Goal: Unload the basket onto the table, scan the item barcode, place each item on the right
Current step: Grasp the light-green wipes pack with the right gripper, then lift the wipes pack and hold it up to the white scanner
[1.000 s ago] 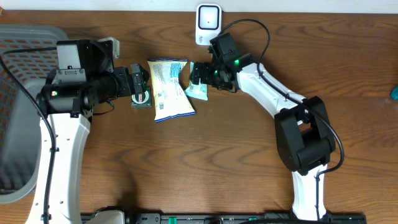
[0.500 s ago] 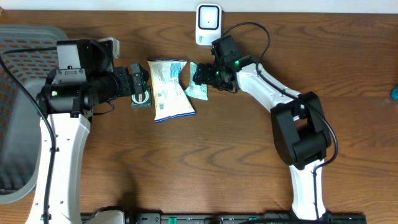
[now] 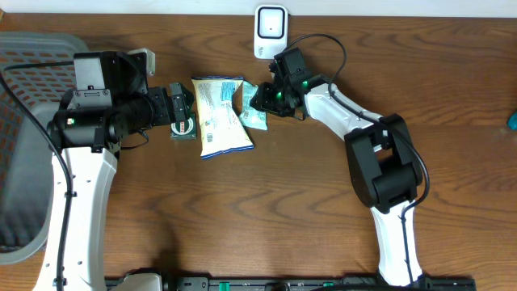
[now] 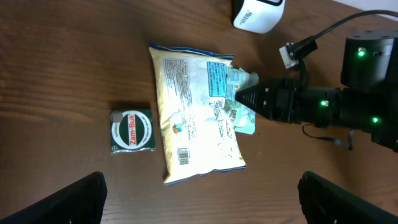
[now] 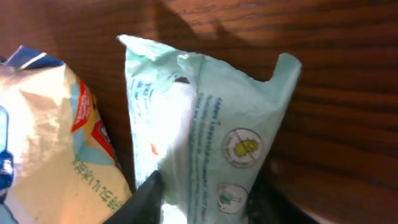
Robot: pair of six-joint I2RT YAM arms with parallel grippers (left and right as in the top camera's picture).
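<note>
Mint-green packet [image 5: 205,118] sits between the fingers of the right gripper [image 5: 205,200], low over the table [image 3: 283,202]. Whether it rests on the wood or is lifted clear cannot be told.

Findings across the overhead view, from the left:

- The grey basket [image 3: 32,48] stands behind the left arm at the table's edge.
- The left gripper [image 4: 202,198] has its fingers spread wide with nothing between them, and it hangs above the items.
- A green Zam-Buk box [image 4: 131,130] lies label up, ahead of the left gripper and off toward one finger. It is near the bag but not touching it.
- A snack bag [image 4: 193,118] lies flat with its printed back up, straight ahead of the left gripper and between the two grippers. Its barcode [image 4: 183,155] faces up at the end nearer the left gripper.
- The mint-green packet lies against the bag's edge on the right gripper's side.
- The right gripper is drawn in on the packet. Its wrist view shows one dark finger pressed against each side of the packet's near end.
- The white scanner [image 3: 271,31] stands at the far table edge, just beside the right gripper's wrist and apart from the packet.
- A small teal object [image 3: 512,120] lies well to the right of the right arm. It is cut off by the frame and cannot be identified.
</note>
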